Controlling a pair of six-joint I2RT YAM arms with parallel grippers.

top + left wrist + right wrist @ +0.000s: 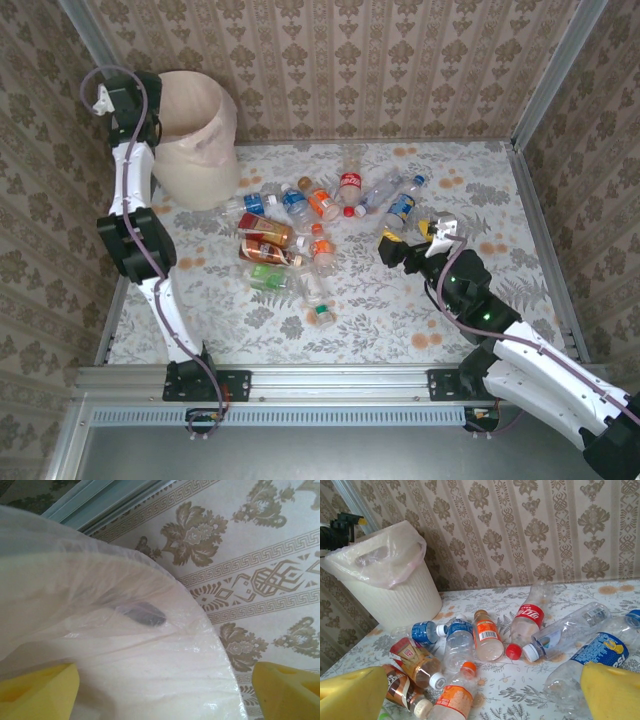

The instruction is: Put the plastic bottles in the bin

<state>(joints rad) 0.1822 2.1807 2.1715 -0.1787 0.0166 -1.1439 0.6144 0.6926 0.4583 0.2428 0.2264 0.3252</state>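
Mostly undone: plastic bottles (350, 185) lie clustered on the table (480, 200) outside the bin (195, 140); left gripper (161, 690) spread empty over its rim, right gripper (481, 695) spread empty nearby.

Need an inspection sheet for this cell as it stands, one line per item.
Surface: floral-print table, dry, no spills seen.
Job's things: plastic bottles lying in a loose pile mid-table; bin upright at the far left, bag-lined.
Clutter: nothing seen.
Hands: left hand open and empty at the bin's rim; right hand open and empty, facing the pile.
Cables: cable runs along the left arm, looped at its wrist.
Surroundings: wallpapered walls; metal rail at the near edge.
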